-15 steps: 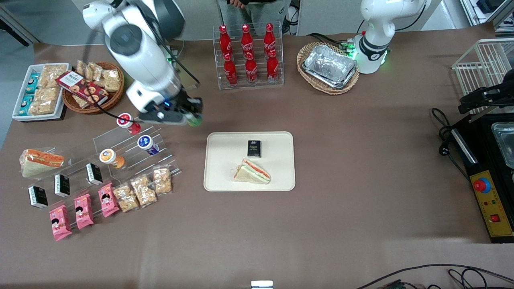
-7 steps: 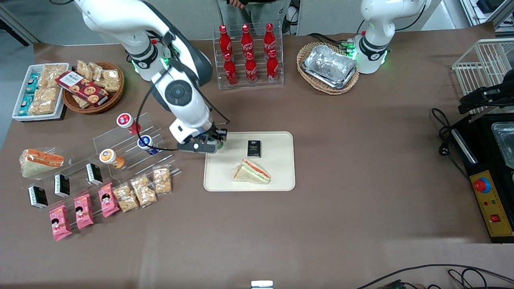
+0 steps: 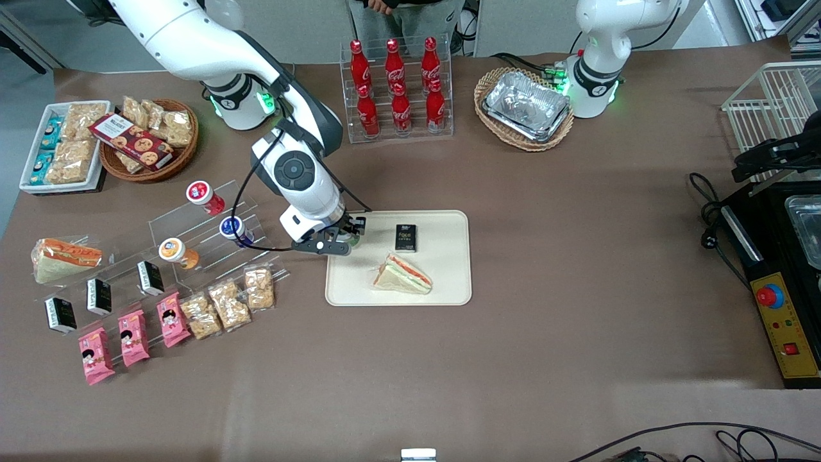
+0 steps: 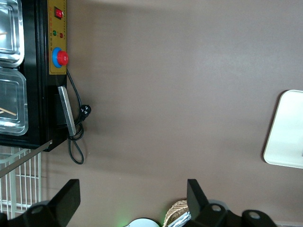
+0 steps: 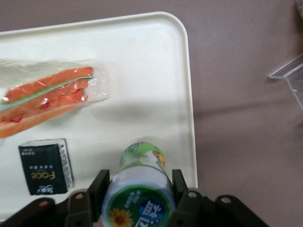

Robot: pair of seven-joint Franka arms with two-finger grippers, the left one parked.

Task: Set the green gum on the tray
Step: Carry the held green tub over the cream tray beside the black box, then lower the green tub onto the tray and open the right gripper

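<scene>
My right gripper (image 3: 347,239) is shut on the green gum (image 5: 140,182), a small green bottle with a white-rimmed lid and green label. It holds the bottle over the cream tray (image 3: 442,292), at the tray's corner nearest the working arm's end and farther from the front camera. In the front view only a sliver of the green gum (image 3: 352,240) shows between the fingers. In the right wrist view the black fingers (image 5: 97,185) press the bottle's sides above the tray (image 5: 156,71). I cannot tell whether the bottle's base touches the tray.
A black packet (image 3: 405,237) and a wrapped sandwich (image 3: 403,274) lie on the tray. Red- (image 3: 204,194), blue- (image 3: 235,230) and orange-lidded (image 3: 176,251) bottles sit on a clear stand toward the working arm's end. A cola rack (image 3: 397,88) and a wicker basket of foil trays (image 3: 524,108) stand farther back.
My gripper has carried the green gum from above the table beside the clear stand to over the tray's corner and lower, nearer the front camera.
</scene>
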